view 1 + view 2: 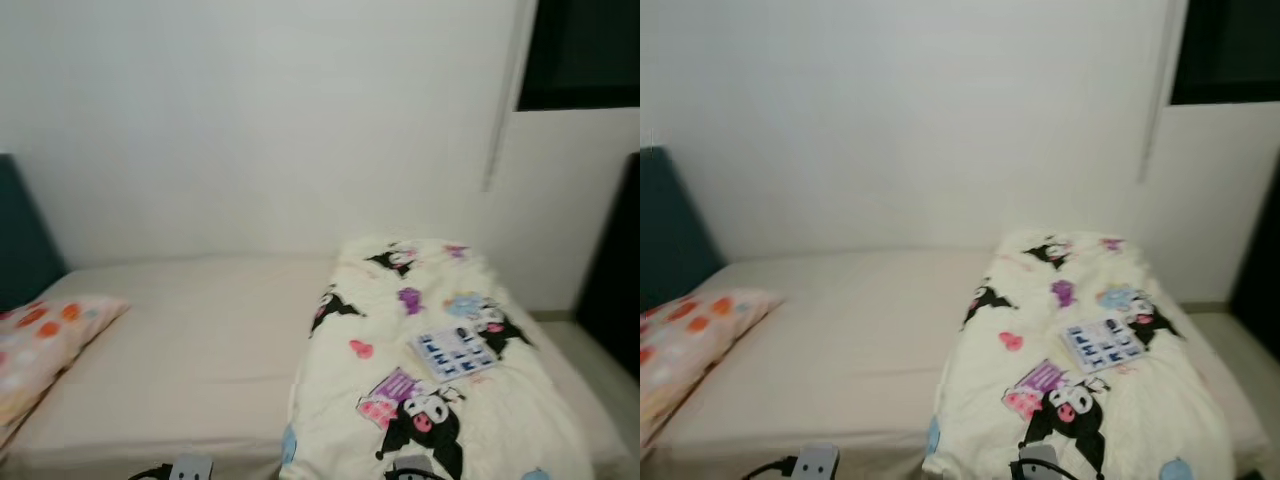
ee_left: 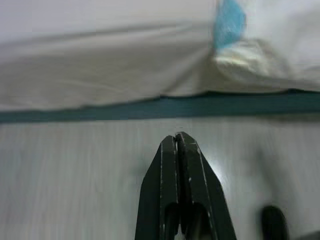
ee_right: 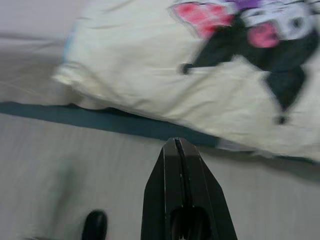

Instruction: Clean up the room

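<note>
From the head views, you face a single bed [image 1: 200,350] set against a plain white wall [image 1: 250,120], its pale sheet smooth and bare over the half nearer the pillow. The cartoon-print duvet [image 1: 430,370] is bunched over the other half of the bed, soft and puffy, cream with black, pink and purple characters, and its near edge hangs over the bed's front side. A small printed booklet [image 1: 455,353] lies flat on top of the duvet, near its middle. The polka-dot pillow [image 1: 40,345], plump with orange and red spots, rests at the end of the bed furthest from the duvet, by a dark teal headboard [image 1: 20,240]. In the left wrist view, your left gripper [image 2: 178,142] hangs low over the pale floor just in front of the bed, fingers pressed together and empty, with the bed's teal base [image 2: 150,107] and a corner of the duvet ahead. In the right wrist view, your right gripper [image 3: 177,147] is likewise closed on nothing, pointing at the duvet's overhanging edge. The step in hand seems to be the approach to the bed; I'd lift the booklet off first, then pinch the duvet by a corner, since thick cloth slips from narrow fingers.
</note>
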`<state>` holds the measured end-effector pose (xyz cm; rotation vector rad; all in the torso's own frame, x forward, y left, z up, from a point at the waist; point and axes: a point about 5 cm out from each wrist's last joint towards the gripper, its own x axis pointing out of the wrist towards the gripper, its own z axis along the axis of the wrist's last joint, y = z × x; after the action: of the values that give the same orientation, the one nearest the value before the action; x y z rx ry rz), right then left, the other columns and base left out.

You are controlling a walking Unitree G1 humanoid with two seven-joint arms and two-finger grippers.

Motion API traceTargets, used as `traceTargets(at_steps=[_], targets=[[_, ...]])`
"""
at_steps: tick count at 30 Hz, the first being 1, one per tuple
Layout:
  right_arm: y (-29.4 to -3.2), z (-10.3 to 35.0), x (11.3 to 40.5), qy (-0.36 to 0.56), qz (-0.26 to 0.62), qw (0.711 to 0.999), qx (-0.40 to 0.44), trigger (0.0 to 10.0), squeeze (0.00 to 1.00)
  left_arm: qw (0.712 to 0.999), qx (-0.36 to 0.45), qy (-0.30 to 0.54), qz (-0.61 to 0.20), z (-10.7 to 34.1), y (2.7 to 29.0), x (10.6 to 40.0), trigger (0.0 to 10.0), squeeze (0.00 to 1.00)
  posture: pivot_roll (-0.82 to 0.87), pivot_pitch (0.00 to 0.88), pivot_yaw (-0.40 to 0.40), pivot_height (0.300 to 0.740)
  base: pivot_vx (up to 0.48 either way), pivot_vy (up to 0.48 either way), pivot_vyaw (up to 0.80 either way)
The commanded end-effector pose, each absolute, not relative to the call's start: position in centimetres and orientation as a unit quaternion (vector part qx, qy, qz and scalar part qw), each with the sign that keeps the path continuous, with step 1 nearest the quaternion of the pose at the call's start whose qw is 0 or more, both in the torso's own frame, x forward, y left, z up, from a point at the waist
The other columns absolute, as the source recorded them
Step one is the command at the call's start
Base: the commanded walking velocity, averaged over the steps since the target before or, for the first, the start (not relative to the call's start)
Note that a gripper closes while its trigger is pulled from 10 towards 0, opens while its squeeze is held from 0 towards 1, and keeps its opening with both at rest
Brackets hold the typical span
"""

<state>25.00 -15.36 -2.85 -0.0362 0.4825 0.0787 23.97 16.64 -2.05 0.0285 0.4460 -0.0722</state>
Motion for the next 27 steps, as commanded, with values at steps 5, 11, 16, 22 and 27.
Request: traceTargets(at_steps=[5,11,16,22,27], targets=[[-15.26,-2.97,24.92,0.244,0.035,0.969,-0.008,10.0,0.00,0.975,0.023,0.219,-0.038,-1.82,16.87,24.18,10.0,0.00,0.02,0.103,0.027,0.740,0.000,-0.433,0.65],[-15.26,-2.97,24.89,0.244,0.034,0.969,-0.006,10.0,0.00,0.975,0.024,0.220,-0.039,-1.80,16.89,24.14,10.0,0.00,0.02,0.105,0.028,0.740,0.000,-0.435,0.65],[-15.23,-3.03,24.77,0.245,0.036,0.969,-0.005,10.0,0.00,0.974,0.025,0.220,-0.040,-1.77,16.96,24.04,10.0,0.00,0.02,0.105,0.030,0.740,0.000,-0.434,0.59],[-15.14,-3.04,24.77,0.245,0.038,0.969,-0.005,10.0,0.00,0.974,0.024,0.220,-0.040,-1.73,16.96,24.05,10.0,0.00,0.02,0.103,0.029,0.740,0.000,-0.434,0.59],[-15.12,-2.99,24.84,0.245,0.037,0.969,0.000,10.0,0.00,0.974,0.024,0.220,-0.041,-1.71,16.93,24.08,10.0,0.00,0.02,0.103,0.027,0.740,0.000,-0.432,0.47]])
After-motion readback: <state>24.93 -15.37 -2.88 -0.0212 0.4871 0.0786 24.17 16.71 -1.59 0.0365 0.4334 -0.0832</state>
